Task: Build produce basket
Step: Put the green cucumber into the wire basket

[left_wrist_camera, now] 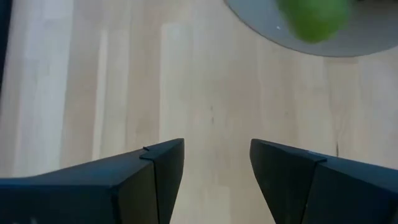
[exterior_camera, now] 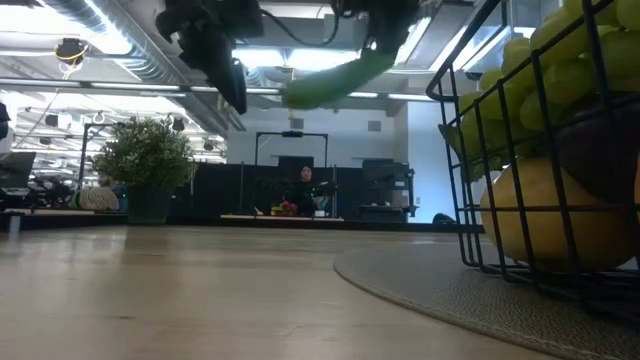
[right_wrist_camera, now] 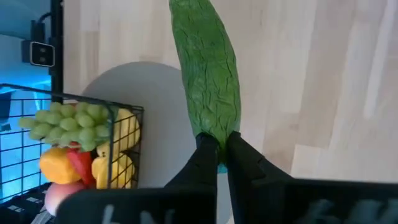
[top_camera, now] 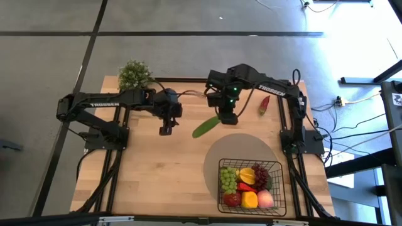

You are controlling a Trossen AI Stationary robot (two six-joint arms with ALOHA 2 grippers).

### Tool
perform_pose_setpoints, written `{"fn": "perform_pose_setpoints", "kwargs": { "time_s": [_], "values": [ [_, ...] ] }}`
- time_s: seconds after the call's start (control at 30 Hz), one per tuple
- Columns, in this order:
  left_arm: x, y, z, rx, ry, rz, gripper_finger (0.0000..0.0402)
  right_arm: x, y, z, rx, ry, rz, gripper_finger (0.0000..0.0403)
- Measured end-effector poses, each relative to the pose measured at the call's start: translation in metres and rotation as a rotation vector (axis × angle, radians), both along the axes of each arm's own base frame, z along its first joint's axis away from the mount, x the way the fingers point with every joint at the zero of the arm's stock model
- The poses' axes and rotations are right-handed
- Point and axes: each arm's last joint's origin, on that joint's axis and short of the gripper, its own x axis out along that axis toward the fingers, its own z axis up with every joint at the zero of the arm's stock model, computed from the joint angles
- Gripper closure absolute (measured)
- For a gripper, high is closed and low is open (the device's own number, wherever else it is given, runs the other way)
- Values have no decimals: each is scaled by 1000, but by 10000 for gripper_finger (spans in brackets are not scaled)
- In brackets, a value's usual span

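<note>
A: High view. Where was the right gripper (top_camera: 227, 119)?

B: Over mid-bench, nearer the far edge, clamped on one end of the cucumber (top_camera: 206, 127). The cucumber was off the bench, slanting toward the left gripper (top_camera: 166, 130), which hung open and empty beside it.

A: Basket (top_camera: 251, 186)?

B: Near right corner, on a grey mat (top_camera: 239, 150). Grapes (top_camera: 228, 179), pepper (top_camera: 250, 199), peach (top_camera: 266, 199) inside. Chili (top_camera: 264, 104) lay by the far right edge, plant (top_camera: 134, 75) at the far edge.

A: Low view?

B: Cucumber (exterior_camera: 340, 80) up in the air, basket (exterior_camera: 540, 140) at right.

A: Left wrist view?

B: Fingers (left_wrist_camera: 155, 180) apart, bare bench between.

A: Right wrist view?

B: Fingers (right_wrist_camera: 208, 158) pinched shut on the cucumber's (right_wrist_camera: 208, 74) tip.
</note>
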Motion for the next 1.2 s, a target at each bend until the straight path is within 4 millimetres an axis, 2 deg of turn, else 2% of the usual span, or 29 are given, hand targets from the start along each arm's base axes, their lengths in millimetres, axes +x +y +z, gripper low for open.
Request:
{"fn": "perform_pose_setpoints", "kwargs": {
  "time_s": [0.17, 0.33, 0.47, 0.83, 1.03, 1.2],
  "values": [
    [-2, 9, 0, -5, -3, 32, 230, -15, 16, 23, 4, -38, -41, 403],
    [-5, 14, 3, -2, -15, 49, 230, -45, 34, 52, 46, -73, -159, 403],
    [-13, 14, 15, 26, -77, 43, 230, -64, 57, 59, 100, -26, -257, 403],
    [-32, 14, 43, 130, -223, 7, 230, -117, 136, 27, 328, 376, -380, 403],
    [-36, 18, 48, 142, -259, 26, 230, -126, 161, -1, 330, 565, -366, 403],
    [-36, 18, 47, 135, -252, 22, 230, -131, 169, -23, 271, 655, -375, 403]
  ]
}}
